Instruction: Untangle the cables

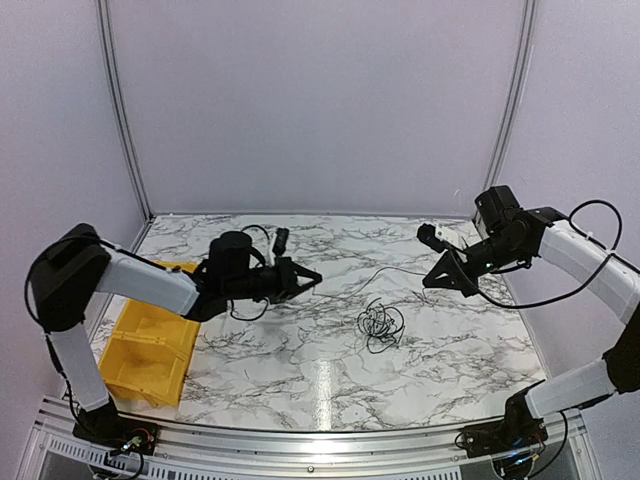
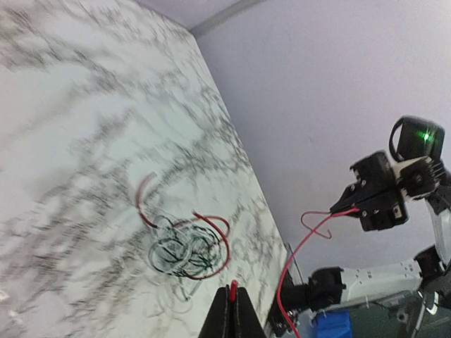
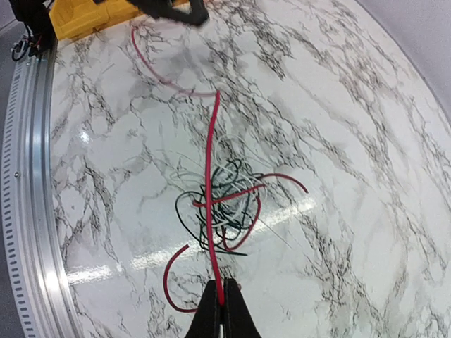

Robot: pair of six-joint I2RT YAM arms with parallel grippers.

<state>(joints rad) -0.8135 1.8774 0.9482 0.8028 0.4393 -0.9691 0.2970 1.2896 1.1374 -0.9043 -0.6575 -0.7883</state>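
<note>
Open table (image 1: 300,375) all round the cables (image 1: 380,325) — yellow bin (image 1: 140,355) far left, red wire (image 3: 211,141) strung over them

From above, the cables (image 1: 380,325) are too thin to tell strand from strand. In the left wrist view the surface (image 2: 63,141) around them is blurred and the bottom edge crops the left fingers (image 2: 220,320). The right fingers (image 3: 239,320) are cropped likewise, and beyond the cables the top edge cuts the yellow bin (image 3: 84,17).

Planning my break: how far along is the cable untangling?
Done: the red wire in hand looks fully separated. In hand: one red wire, pinched by the left gripper and right gripper, stretched between them. Left: the tangle of green, white and red wires lies knotted beneath.
</note>
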